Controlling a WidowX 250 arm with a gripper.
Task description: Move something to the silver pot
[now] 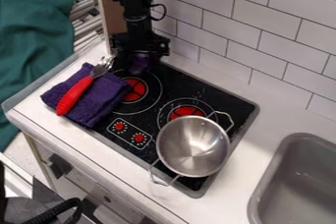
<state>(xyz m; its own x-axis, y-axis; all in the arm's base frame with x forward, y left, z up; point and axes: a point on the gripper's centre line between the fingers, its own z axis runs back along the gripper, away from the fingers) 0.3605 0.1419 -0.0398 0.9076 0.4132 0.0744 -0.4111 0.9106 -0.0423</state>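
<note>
gripper [141, 48] parked over the back corner of the stovetop [172, 83], silver pot [193, 147] at the other end
so the black gripper's hanging down right by a dark purple thing [141, 63], but honestly can't tell if it's wide, narrow or actually holding that. pot's upright with the open side up, overlapping the red burner [186, 112] nearest the sink [295, 183], both wire handles sticking out. over on the other side there's a folded purple cloth [108, 98] with a red-handled fork [75, 94] lying across it, tines toward the gripper.
</note>
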